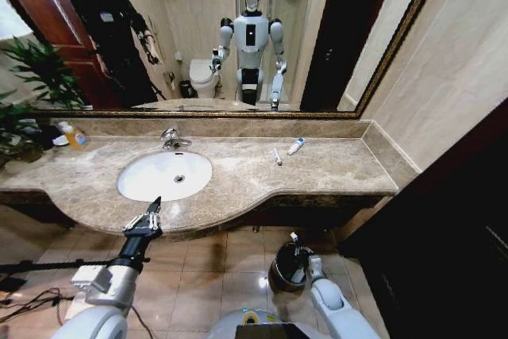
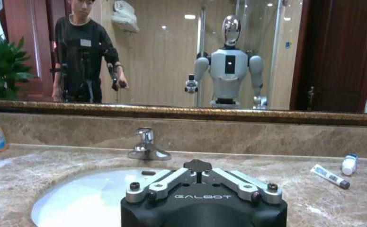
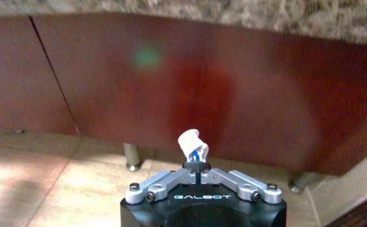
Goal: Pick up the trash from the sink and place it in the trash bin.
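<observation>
Trash is in two places: a white tube with a blue mark (image 3: 192,146) is pinched upright in the closed right tool (image 3: 197,166), and two more pieces lie on the marble surface right of centre in the head view, a slim white tube (image 1: 277,156) and, just beside it, a stubbier white tube with a blue cap (image 1: 295,146), both well back from the curved front edge. The right tool (image 1: 295,237) hangs low in the lower middle of the head view, over the rim of the trash bin (image 1: 282,274), which stands on the tiled floor below the surface's overhang with bare floor around it. The left tool (image 1: 153,210) is closed, its tip at the front edge of the surface, just short of the sink (image 1: 135,184). The chrome tap (image 1: 170,139) stands at the basin's back rim. A yellow-orange soap bottle (image 1: 74,136) sits at the left, by the mirror's lower edge. Between basin and tubes the marble lies bare.
</observation>
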